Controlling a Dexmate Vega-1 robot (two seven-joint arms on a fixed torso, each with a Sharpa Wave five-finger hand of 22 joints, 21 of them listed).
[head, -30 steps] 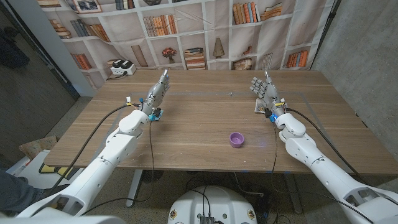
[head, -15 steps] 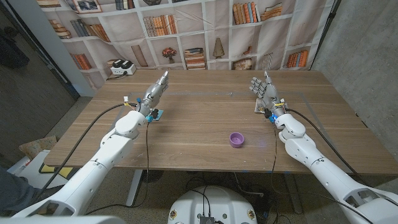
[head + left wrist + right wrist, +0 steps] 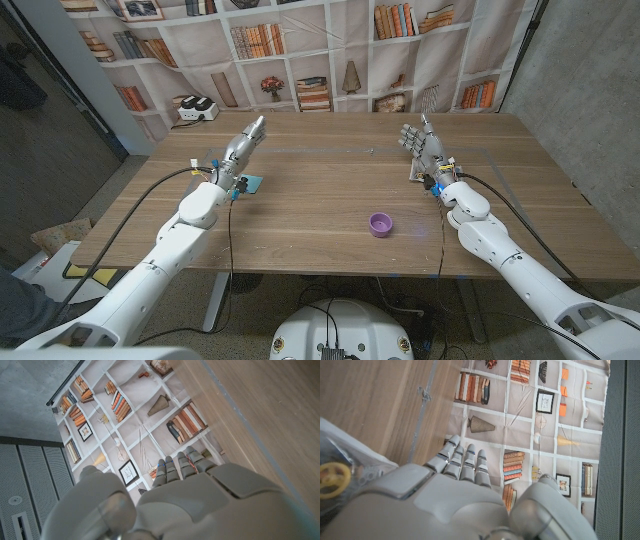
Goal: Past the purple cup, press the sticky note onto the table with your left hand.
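Head view. The left robot hand (image 3: 243,142) is raised over the far left part of the worktop (image 3: 320,215), fingers extended together and pointing toward 1 o'clock, with nothing visibly held. Just beside its wrist, at about 5 o'clock from the fingertips, a small teal square (image 3: 250,183) is seen, probably the sticky note; whether it lies on the wood or is fixed to the wrist hardware cannot be told. The purple cup (image 3: 380,224) stands upright near the front edge, well apart from both hands, at roughly 4 o'clock from the left robot hand. The task's target lies past the cup, so a note on the left side suggests that the pressing is not yet done; the arm is moving left.

The right robot hand (image 3: 422,142) is held upright over the far right of the worktop, fingers spread slightly and empty, apparently parked clear of the working area. At its wrist a small flat object (image 3: 417,175) is partly covered and cannot be identified.

Left wrist view. The back of the left robot hand (image 3: 165,505) hides its palm; fingers (image 3: 180,467) reach toward a bookshelf backdrop (image 3: 135,420).

Right wrist view. The right robot hand (image 3: 455,495) likewise conceals its palm.
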